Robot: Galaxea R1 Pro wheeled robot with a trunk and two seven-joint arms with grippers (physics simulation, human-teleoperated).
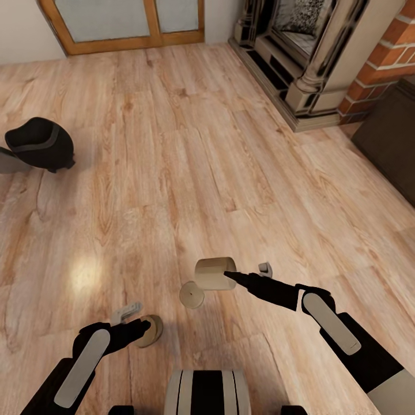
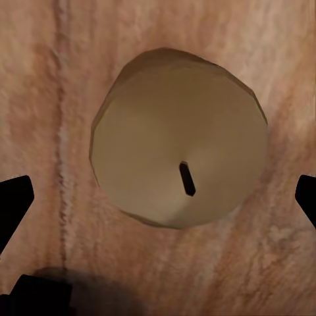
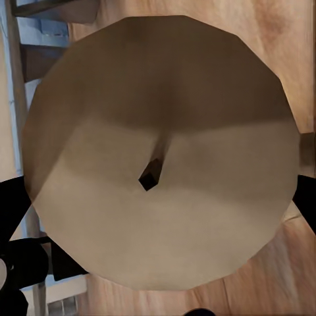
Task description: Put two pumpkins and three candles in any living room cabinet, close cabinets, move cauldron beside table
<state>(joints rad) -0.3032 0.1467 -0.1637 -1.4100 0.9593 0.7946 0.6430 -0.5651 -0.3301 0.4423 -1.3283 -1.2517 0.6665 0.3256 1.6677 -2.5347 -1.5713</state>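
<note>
Three grey-brown candles show. One candle (image 1: pixel 213 274) hangs tipped on its side above the floor, my right gripper (image 1: pixel 233 275) shut on it; its wick end (image 3: pixel 151 174) faces the right wrist camera. A second candle (image 1: pixel 192 294) stands on the floor just below it. The third candle (image 1: pixel 151 330) also stands on the floor, and my left gripper (image 1: pixel 137 324) hovers open over it, fingers (image 2: pixel 13 201) wide apart on either side of that candle (image 2: pixel 179 138). The black cauldron (image 1: pixel 39 144) sits on the floor at far left. A dark cabinet (image 1: pixel 392 144) is at the right edge.
Wood floor stretches across the room. A stone fireplace (image 1: pixel 300 52) with a brick wall (image 1: pixel 392 52) beside it stands at the back right. A wood-framed glass door (image 1: pixel 127 23) is at the back. My base (image 1: pixel 207 392) shows at the bottom.
</note>
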